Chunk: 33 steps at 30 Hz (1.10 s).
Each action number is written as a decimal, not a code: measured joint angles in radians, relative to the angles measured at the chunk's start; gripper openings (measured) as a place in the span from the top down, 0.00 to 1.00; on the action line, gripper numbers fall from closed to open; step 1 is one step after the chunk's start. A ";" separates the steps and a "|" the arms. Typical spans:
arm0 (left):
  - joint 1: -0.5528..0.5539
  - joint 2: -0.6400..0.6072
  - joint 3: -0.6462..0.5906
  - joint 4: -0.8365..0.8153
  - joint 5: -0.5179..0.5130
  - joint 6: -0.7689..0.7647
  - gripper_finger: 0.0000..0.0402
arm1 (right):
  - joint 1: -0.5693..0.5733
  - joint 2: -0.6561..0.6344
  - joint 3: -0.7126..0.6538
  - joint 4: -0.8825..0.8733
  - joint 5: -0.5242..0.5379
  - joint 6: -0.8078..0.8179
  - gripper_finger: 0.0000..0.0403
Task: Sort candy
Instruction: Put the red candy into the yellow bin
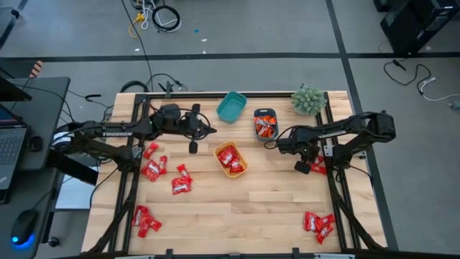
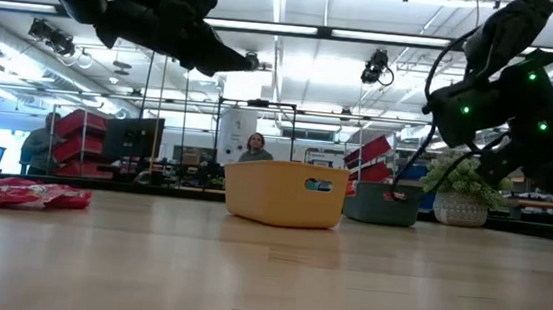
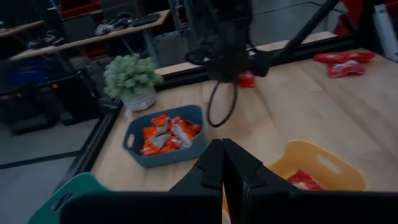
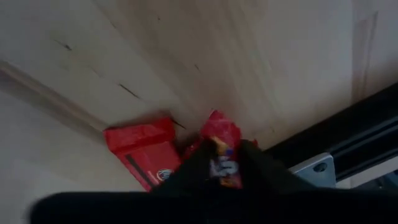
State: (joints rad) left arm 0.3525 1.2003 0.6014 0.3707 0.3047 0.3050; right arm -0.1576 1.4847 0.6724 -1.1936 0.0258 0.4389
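Red and orange-red wrapped candies (image 1: 181, 180) lie in loose heaps on the wooden table (image 1: 273, 201): by the left arm (image 1: 152, 164),, near the front left (image 1: 144, 220) and front right (image 1: 318, 224). My left gripper (image 1: 213, 130) (image 3: 222, 163) hangs shut and empty between the teal bin (image 1: 231, 106) and the yellow-orange bin (image 1: 231, 159). My right gripper (image 1: 305, 166) (image 4: 222, 163) is by the table's right rail, closing on one red candy (image 4: 219, 134). Another red candy (image 4: 140, 151) lies flat on the table beside it. My right gripper is closing on a red candy between its two fingers (image 4: 252, 155), coming from above and pointing down. The wrapper's crinkled end (image 4: 219, 132) sticks out past the fingertips. Whether the candy is clear of the table I cannot tell.
The yellow-orange bin holds red candies. A grey-blue bin (image 1: 264, 125) (image 3: 163, 135) holds orange-red ones, and the teal bin looks bare inside. A potted plant (image 1: 309, 99) stands at the far right corner. Black frame rails (image 1: 338, 180) border the table. People show in the room behind.
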 joint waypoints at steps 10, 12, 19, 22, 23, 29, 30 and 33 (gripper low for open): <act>0.069 -0.002 0.000 0.057 -0.077 -0.051 0.99 | 0.052 -0.099 0.187 0.056 0.056 -0.010 0.99; 0.084 -0.004 0.000 0.070 -0.076 -0.052 0.99 | 0.075 -0.119 0.228 0.153 0.056 -0.022 0.99; 0.118 -0.004 0.000 0.143 -0.012 -0.055 0.99 | 0.131 -0.108 0.265 0.620 0.038 -0.084 1.00; 0.124 -0.004 0.000 0.172 0.029 -0.056 0.99 | 0.144 -0.064 0.265 0.819 0.004 -0.109 1.00; 0.125 -0.004 0.000 0.176 0.040 -0.056 0.99 | 0.146 -0.048 0.265 0.881 -0.012 -0.121 1.00; 0.126 -0.004 0.000 0.196 0.064 -0.051 0.99 | 0.136 0.064 0.265 1.102 -0.063 -0.152 1.00; 0.127 -0.004 0.000 0.200 0.066 -0.051 0.99 | 0.131 0.084 0.266 1.121 -0.070 -0.153 1.00; 0.127 -0.004 0.000 0.207 0.067 -0.050 0.99 | 0.120 0.157 0.307 1.128 -0.072 -0.163 1.00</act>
State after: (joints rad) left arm 0.4793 1.1965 0.6014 0.5775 0.3716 0.2546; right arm -0.0372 1.6413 0.9794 -0.0657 -0.0463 0.2758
